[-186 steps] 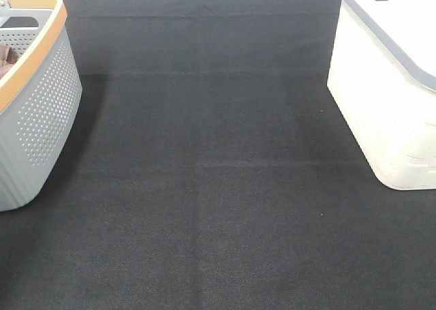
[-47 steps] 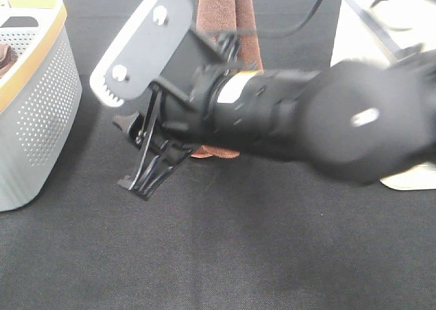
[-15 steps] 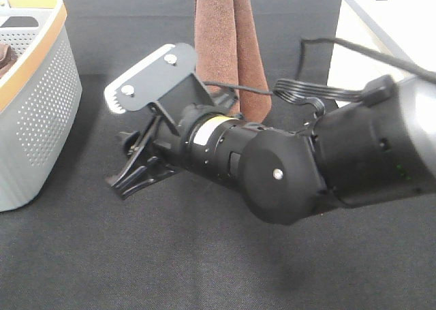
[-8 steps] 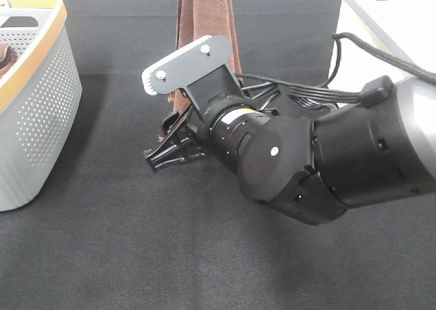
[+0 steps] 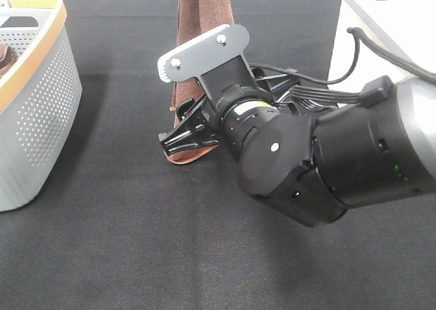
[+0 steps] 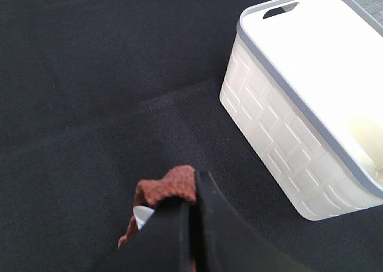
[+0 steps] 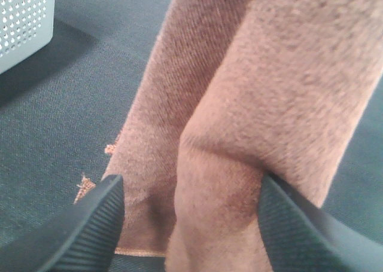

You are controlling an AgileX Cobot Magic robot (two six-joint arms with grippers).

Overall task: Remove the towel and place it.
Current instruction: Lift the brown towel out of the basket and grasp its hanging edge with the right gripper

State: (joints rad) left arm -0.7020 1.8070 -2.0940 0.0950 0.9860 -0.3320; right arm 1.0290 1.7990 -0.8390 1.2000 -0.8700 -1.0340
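The towel (image 5: 203, 13), a reddish-brown cloth, hangs folded lengthwise from above the exterior high view, and its lower hem hangs above the black table. My left gripper (image 6: 192, 224) is shut on the towel's (image 6: 166, 187) top edge beside a small white tag; it is outside the exterior high view. My right gripper (image 5: 179, 127) is well above the table, open, with its fingers on either side of the hanging towel's lower part. In the right wrist view the towel (image 7: 251, 122) fills the space in my right gripper (image 7: 190, 227), between its two ribbed fingertips (image 7: 81, 227).
A grey perforated basket (image 5: 37, 112) with an orange rim stands at the left edge, with a darker cloth just visible inside. A white bin (image 5: 385, 65) with a grey rim stands at the right, also seen as a white bin (image 6: 299, 110) below my left wrist. Black cloth covers the table.
The right gripper has moved back and right from in front of the towel until its fingers straddle the hanging end. The towel has shifted slightly left.
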